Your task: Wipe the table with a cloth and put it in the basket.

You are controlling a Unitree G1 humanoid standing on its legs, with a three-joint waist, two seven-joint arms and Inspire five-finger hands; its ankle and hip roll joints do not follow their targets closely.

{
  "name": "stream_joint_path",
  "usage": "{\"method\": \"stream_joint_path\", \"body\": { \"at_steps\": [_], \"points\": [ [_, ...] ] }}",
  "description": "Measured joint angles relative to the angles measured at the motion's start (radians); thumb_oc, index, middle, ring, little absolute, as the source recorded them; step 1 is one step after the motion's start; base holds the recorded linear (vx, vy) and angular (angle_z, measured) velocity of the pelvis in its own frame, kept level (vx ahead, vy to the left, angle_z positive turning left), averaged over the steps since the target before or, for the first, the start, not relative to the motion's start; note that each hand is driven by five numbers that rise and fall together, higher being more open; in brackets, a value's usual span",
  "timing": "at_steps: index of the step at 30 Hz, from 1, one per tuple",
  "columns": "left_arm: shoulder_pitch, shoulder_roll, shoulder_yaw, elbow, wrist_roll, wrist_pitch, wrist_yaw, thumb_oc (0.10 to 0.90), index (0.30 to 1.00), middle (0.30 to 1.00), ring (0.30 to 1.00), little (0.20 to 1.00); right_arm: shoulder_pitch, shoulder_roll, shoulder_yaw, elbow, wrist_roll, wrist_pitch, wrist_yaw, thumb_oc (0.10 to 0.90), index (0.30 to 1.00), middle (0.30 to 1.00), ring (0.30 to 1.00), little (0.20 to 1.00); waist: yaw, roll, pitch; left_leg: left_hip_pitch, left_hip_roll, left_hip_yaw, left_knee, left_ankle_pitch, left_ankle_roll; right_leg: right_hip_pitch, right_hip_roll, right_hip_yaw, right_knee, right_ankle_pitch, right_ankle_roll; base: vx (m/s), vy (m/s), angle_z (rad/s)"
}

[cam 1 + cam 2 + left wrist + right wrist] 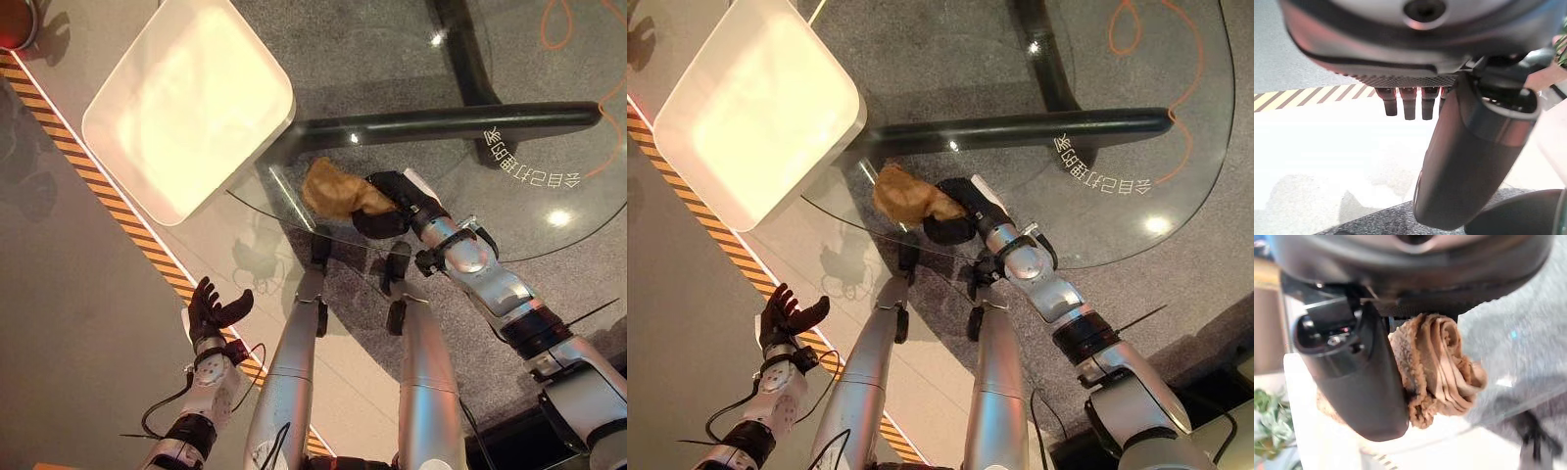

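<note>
Gripping a bunched brown cloth, the robot's right hand is raised over the near edge of a round glass table, its fingers and thumb curled round the fabric; the right wrist view shows the cloth crumpled in folds against the dark thumb. The cloth is held above the glass close to the rim, just beside a white square basket that stands at the table's left on the pale floor. A dark table base shows through the glass. The left hand is held out in front of the robot, well apart from the table, over a yellow-and-black striped floor line, fingers spread and relaxed, holding nothing.
</note>
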State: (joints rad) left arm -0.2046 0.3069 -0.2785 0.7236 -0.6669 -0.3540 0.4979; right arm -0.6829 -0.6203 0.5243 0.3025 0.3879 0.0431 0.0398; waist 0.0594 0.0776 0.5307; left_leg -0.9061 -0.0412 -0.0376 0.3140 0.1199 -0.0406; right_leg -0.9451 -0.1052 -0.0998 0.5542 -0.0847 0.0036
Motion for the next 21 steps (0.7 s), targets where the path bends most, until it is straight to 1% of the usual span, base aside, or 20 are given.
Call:
{"method": "stream_joint_path", "body": {
  "at_steps": [5,8,9,11,15,17,20,21],
  "points": [
    [0.007,-0.004,0.022,-0.031,0.025,-0.026,0.023,0.800,0.900,0.900,0.900,0.900,0.063,0.021,-0.003,-0.063,0.102,-0.038,0.065,0.100,0.300,0.300,0.300,0.200,-0.003,-0.003,0.002,0.032,0.002,0.000,-0.014,-0.001,0.001,0.029,0.003,0.001,-0.011,0.000,0.000,-0.01,-0.030,-0.01],
    [0.010,-0.005,0.023,-0.044,0.046,-0.037,0.032,0.800,0.900,0.900,0.900,0.900,0.096,0.078,-0.026,-0.104,0.198,-0.099,0.101,0.100,0.300,0.300,0.300,0.200,-0.007,-0.004,0.002,0.050,0.004,0.001,-0.017,-0.004,0.005,0.048,0.005,0.002,-0.022,0.000,-0.002,0.00,0.000,0.00],
    [0.012,-0.006,0.023,-0.049,0.049,-0.043,0.032,0.800,0.900,0.900,0.900,0.900,0.100,0.085,-0.033,-0.113,0.210,-0.104,0.106,0.100,0.300,0.300,0.300,0.200,-0.007,-0.004,0.002,0.052,0.004,0.001,-0.017,-0.004,0.005,0.050,0.006,0.002,-0.023,-0.001,-0.003,0.00,0.000,0.00],
    [0.040,-0.005,0.025,-0.112,0.062,-0.078,0.034,0.800,0.900,0.900,0.900,0.900,0.119,0.118,-0.071,-0.161,0.257,-0.138,0.122,0.100,0.300,0.300,0.300,0.200,-0.006,-0.006,0.004,0.051,0.005,0.001,-0.017,-0.004,0.005,0.051,0.007,0.002,-0.027,-0.001,-0.004,0.00,0.000,0.00],
    [0.081,-0.005,0.019,-0.254,0.095,-0.122,0.034,0.800,0.900,0.900,0.900,0.900,0.139,0.148,-0.132,-0.205,0.334,-0.178,0.162,0.100,0.300,0.300,0.300,0.200,-0.003,-0.007,0.004,0.052,0.003,0.001,-0.016,-0.004,0.005,0.055,0.005,0.002,-0.025,0.000,-0.004,0.00,-0.025,0.01],
    [0.082,-0.004,0.020,-0.311,0.093,-0.137,0.027,0.800,0.900,0.900,0.900,0.900,0.146,0.168,-0.152,-0.214,0.367,-0.200,0.187,0.100,0.300,0.300,0.300,0.200,-0.003,-0.007,0.004,0.055,0.003,0.000,-0.017,-0.004,0.005,0.059,0.005,0.001,-0.024,0.004,0.002,0.00,-0.038,0.00],
    [0.084,-0.001,0.018,-0.367,0.090,-0.145,-0.014,0.800,0.900,0.900,0.900,0.900,0.155,0.176,-0.156,-0.214,0.389,-0.223,0.208,0.100,0.300,0.300,0.300,0.200,-0.003,-0.007,0.005,0.070,0.003,0.000,-0.018,0.000,0.006,0.073,0.005,0.001,-0.026,0.003,0.003,0.00,-0.010,0.00],
    [0.089,0.001,0.018,-0.406,0.070,-0.146,-0.052,0.800,0.900,0.900,0.900,0.900,0.164,0.178,-0.161,-0.218,0.390,-0.228,0.220,0.100,0.300,0.300,0.300,0.200,-0.003,-0.007,0.005,0.076,0.003,0.000,-0.020,0.000,0.007,0.079,0.005,0.001,-0.029,0.003,0.004,0.00,0.000,0.00]
  ]
}}
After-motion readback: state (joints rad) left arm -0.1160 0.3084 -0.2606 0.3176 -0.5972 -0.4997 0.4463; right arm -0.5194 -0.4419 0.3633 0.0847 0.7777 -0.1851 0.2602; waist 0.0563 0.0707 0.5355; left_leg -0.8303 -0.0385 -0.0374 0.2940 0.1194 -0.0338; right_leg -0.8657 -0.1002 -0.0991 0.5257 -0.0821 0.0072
